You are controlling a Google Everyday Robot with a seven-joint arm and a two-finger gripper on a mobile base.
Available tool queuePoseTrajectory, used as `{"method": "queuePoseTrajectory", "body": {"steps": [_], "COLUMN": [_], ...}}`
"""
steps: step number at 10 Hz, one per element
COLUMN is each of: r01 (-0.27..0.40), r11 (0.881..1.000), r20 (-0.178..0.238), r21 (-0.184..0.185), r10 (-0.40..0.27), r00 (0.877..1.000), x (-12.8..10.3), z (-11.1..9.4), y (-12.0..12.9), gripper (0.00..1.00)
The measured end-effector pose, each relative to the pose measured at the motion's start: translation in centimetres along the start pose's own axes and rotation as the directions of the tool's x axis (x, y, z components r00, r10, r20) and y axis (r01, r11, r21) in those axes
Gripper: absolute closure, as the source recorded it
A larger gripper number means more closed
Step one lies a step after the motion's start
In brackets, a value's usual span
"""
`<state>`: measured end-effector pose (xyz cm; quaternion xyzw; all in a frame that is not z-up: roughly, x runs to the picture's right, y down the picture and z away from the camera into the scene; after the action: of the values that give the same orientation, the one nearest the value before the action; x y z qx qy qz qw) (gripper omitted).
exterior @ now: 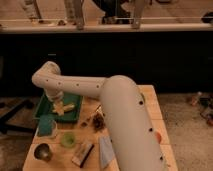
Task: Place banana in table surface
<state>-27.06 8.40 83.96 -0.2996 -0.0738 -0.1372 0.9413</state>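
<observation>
While the arm (120,112) reached across the bench (151,102), jaws hung above the green tray (42,109) at the bench's ten o'clock, banana (69,106) beside them over that tray, open or closed could not be told.

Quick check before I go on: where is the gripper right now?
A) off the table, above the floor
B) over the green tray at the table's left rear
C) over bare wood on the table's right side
B: the gripper hangs low over the green tray at the left rear of the table surface, with the pale banana right at it, within the tray's outline.
</observation>
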Motion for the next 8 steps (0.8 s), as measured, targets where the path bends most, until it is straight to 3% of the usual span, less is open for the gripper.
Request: {"method": "queuePoseTrajectory", "body": {"steps": [3,8], "r01": [-0.04,-0.165], "r11": [0.999,0.985], "r20": [-0.031,-0.066], "r21": [-0.012,-0.057], "r10": [0.039,0.161], "r00": [0.999,0.985], "x": [-0.3,0.9], "z": [1.8,5.4], "y": [-1.6,-2.8], "gripper": [0.2,0.2]}}
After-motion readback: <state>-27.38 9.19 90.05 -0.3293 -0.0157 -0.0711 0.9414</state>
